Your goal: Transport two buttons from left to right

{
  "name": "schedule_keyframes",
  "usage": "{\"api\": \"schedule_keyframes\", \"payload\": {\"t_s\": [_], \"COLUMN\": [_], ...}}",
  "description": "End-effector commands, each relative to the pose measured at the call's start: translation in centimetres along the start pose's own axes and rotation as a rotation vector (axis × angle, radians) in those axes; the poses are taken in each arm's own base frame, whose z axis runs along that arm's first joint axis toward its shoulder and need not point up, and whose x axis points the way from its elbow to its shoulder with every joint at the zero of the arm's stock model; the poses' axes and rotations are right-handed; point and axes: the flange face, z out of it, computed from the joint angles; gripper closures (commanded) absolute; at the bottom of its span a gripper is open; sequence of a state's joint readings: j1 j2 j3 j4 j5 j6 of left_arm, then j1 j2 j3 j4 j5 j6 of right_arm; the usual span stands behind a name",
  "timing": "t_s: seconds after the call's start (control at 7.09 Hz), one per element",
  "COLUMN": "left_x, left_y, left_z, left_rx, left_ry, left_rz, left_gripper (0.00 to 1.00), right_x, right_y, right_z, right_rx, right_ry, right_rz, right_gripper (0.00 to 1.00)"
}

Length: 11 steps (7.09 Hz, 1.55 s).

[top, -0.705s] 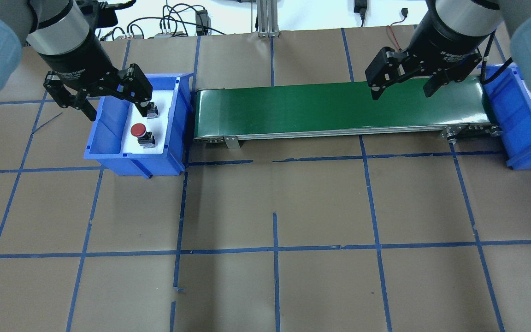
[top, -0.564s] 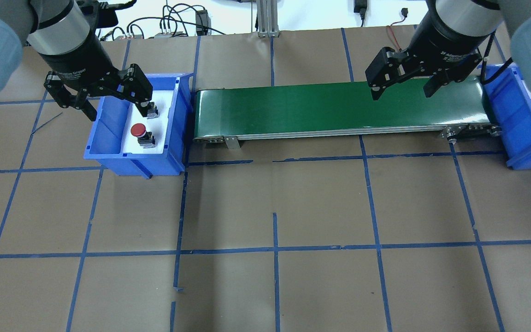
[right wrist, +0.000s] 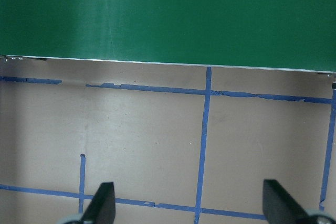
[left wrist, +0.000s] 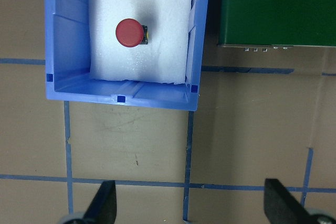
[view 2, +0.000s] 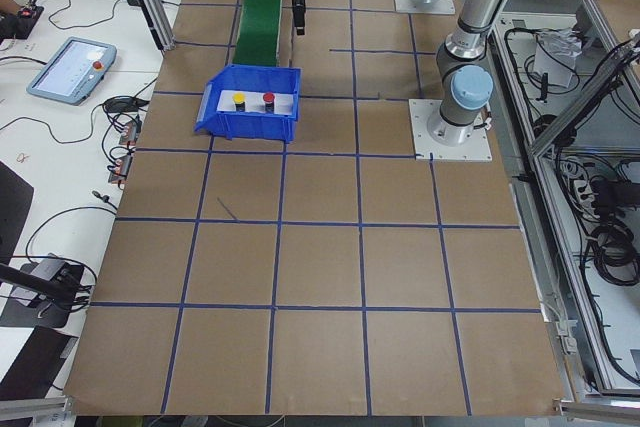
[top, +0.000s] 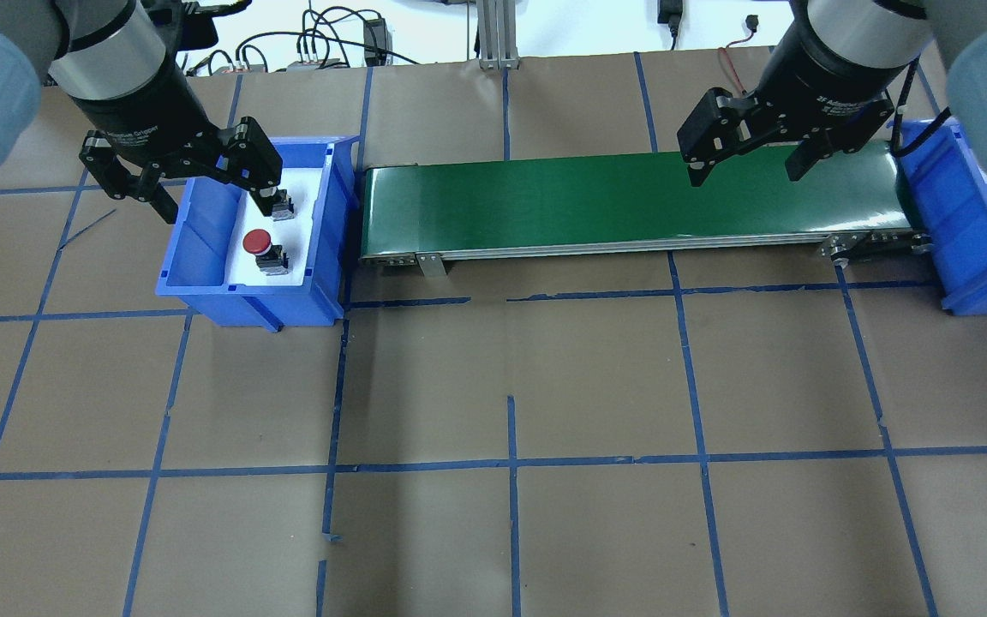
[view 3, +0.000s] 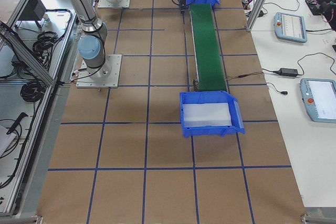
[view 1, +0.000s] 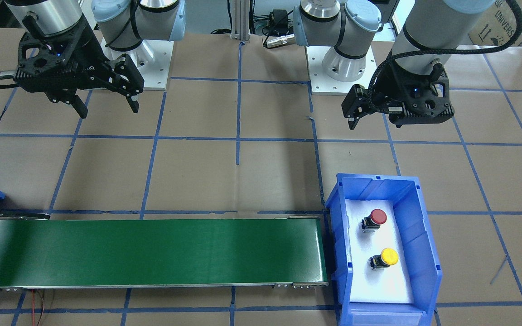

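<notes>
Red button (view 1: 377,217), yellow button (view 1: 389,256), blue bin (view 1: 413,231)

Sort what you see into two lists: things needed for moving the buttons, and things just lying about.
Needed: red button, yellow button, the blue bin holding them, green belt, empty blue bin, left hand, right hand.

Lying about: control tablets and power adapter on the side bench.

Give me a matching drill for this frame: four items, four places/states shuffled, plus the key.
Items
1. red button
2. yellow button
3. conveyor belt
4. right-end bin

Places/states
A. green, nothing on it
B. white liner, no button inside
C. in the left-end bin, half farther from the robot base
D. in the left-end bin, half nearer the robot base

Pairs: 1-D, 2-C, 3-A, 4-B
</notes>
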<state>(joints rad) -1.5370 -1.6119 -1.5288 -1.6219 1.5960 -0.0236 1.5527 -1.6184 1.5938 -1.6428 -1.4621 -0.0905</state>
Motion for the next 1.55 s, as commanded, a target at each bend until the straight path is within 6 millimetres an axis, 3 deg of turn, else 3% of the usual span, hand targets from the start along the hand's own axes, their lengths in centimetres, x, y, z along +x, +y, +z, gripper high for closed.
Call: {"api": "schedule_keyframes", "payload": {"t_s": [0.0,0.42,0.71,0.99,1.27,1.41], "left_x": [0.0,0.1,0.0,-1.1,-0.5,-0.5], "left_y": [0.1,0.1,0.2,0.0,-1.4,-4.6], "left_z": [0.0,0.5,0.3,-1.0,1.0,4.3], "left_rx": [-0.005,-0.008,-0.012,0.012,-0.009,-0.044], "left_ry": [-0.003,-0.003,-0.012,-0.034,0.060,0.061], "left_rz": [-0.001,0.004,0.002,-0.001,0.029,0.026], "left_gripper": [0.00,0.00,0.00,0.00,0.00,0.00], "right_x": [-0.1,-0.2,0.0,0.6,0.6,0.6], "right_y": [0.0,-0.3,-2.0,-2.5,-2.4,-2.4], "right_z": [-0.1,-0.7,-1.9,-2.9,-2.7,-2.6], "right_rx": [0.001,0.021,0.042,0.013,0.008,0.006], "right_ry": [0.000,0.004,0.021,0.081,0.085,0.083], "right_rz": [-0.001,0.003,0.014,0.039,0.039,0.039], "right_gripper": [0.00,0.00,0.00,0.00,0.00,0.00]}}
